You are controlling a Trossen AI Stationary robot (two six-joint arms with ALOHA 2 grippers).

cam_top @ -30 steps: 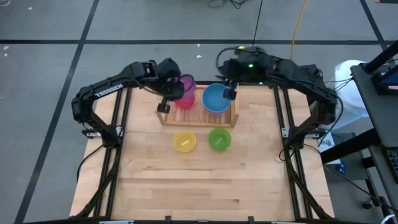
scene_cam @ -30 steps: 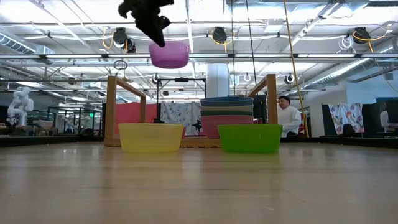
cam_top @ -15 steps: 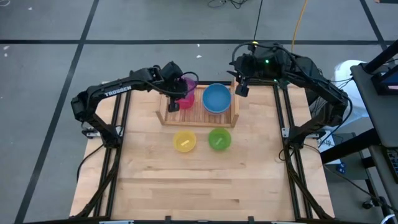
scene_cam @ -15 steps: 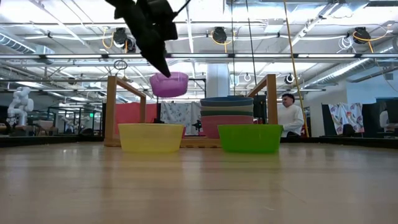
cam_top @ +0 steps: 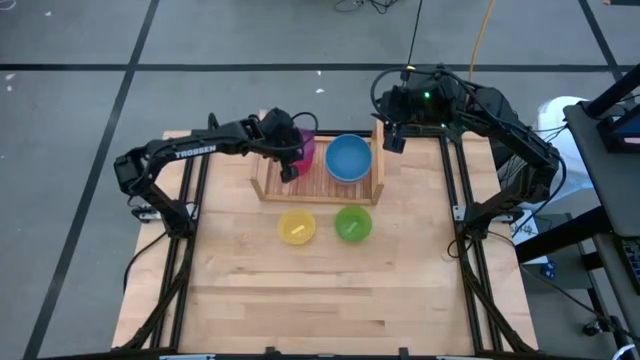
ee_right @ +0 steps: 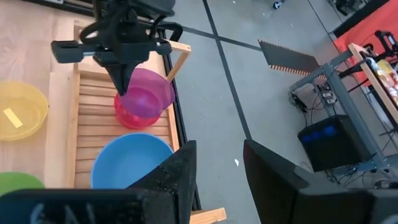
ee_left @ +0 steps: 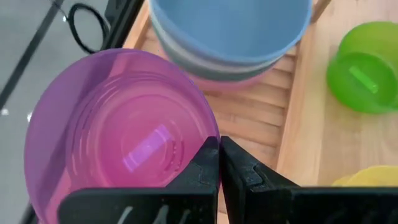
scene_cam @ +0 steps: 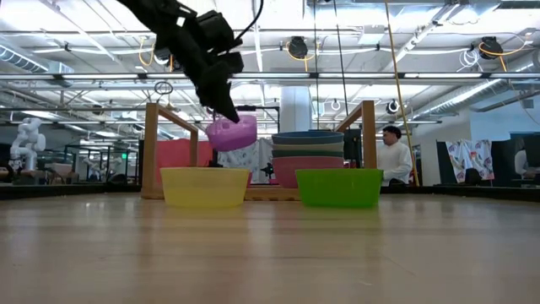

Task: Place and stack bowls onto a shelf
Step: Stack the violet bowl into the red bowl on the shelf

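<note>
My left gripper [cam_top: 289, 167] is shut on a purple bowl [cam_top: 303, 146], low over the left half of the light-wood shelf [cam_top: 318, 180]. A red bowl [ee_right: 129, 116] sits on the slats right beneath it. On the shelf's right half stands a stack of bowls with a blue one [cam_top: 348, 157] on top. A yellow bowl [cam_top: 296, 226] and a light green bowl [cam_top: 352, 223] rest on the table in front of the shelf. My right gripper [cam_top: 393, 139] is open in the air by the shelf's right side board. My left gripper pinches the purple bowl's rim on its near side [ee_left: 209, 142], one finger inside the bowl and one outside. The fingers [scene_cam: 224, 111] come slanting down from above. The bowl [scene_cam: 232, 133] hangs tilted below them; whether it touches the red bowl I cannot tell.
The shelf's two upright side boards [scene_cam: 151, 148] [scene_cam: 368, 133] flank the bowls. The near half of the table [cam_top: 320, 300] is bare wood. A person [scene_cam: 392, 156] stands in the room beyond the far edge.
My left gripper has come down toward the shelf's left half, carrying the purple bowl from well above the side boards to between them; the bowl has tipped. My right gripper has moved from over the blue bowl toward the table's right, past the right side board.
</note>
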